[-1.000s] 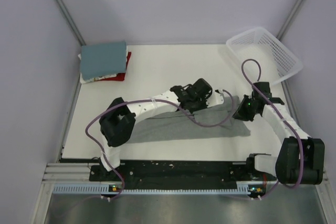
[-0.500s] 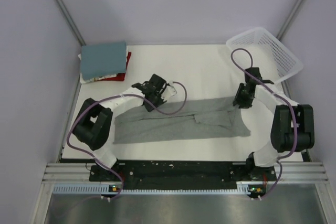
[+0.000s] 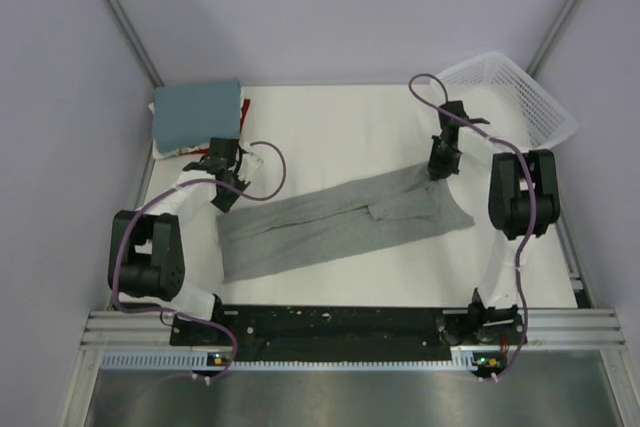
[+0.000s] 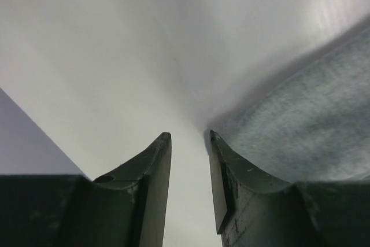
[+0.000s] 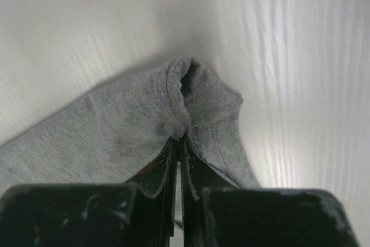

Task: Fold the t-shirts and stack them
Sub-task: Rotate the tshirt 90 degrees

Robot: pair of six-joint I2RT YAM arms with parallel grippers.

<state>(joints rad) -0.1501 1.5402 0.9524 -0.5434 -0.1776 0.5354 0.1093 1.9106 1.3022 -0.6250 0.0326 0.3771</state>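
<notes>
The heather-grey t-shirt (image 3: 340, 222) lies folded in a long strip, slanting across the white table. My right gripper (image 3: 438, 169) is shut on the hem at its far right corner; the pinched fold shows in the right wrist view (image 5: 179, 93), just ahead of the gripper (image 5: 178, 136). My left gripper (image 3: 226, 197) sits low at the strip's far left end. In the left wrist view it (image 4: 189, 137) is open by a narrow gap with bare table between the jaws, and the grey cloth (image 4: 300, 125) lies just right of the right finger. The folded stack, teal-blue (image 3: 197, 112) over whitish and red (image 3: 240, 125), is at the far left corner.
The white lattice basket (image 3: 520, 97) stands tilted at the far right corner, close behind the right arm. Purple cables loop above both wrists. Pale lavender walls close in the table's left, right and far sides.
The left gripper moved left to the shirt's left end. The right gripper moved toward the far side with the shirt's right corner, so the strip now lies slanted.
</notes>
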